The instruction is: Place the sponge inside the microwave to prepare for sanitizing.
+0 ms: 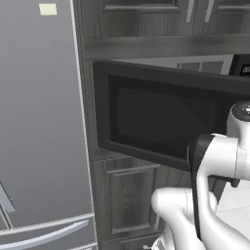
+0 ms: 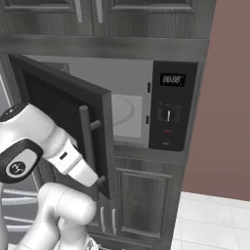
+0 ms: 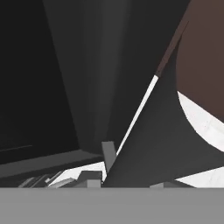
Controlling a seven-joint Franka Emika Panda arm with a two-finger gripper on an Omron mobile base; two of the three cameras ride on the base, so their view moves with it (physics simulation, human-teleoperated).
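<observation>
Microwave (image 2: 146,97) door (image 2: 73,122) swings half open, arm's wrist at its handle (image 2: 87,141); light cavity with round turntable (image 2: 124,110) inside; pincer's state, can't tell.

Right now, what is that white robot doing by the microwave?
The white robot arm is reaching toward the microwave door, which is swung open, down near the bottom of its grey bar handle. Inside the microwave you can see the light grey space with a round turntable, and no sponge in the part that shows. Whether its gripper is open or shut can't be told.
</observation>
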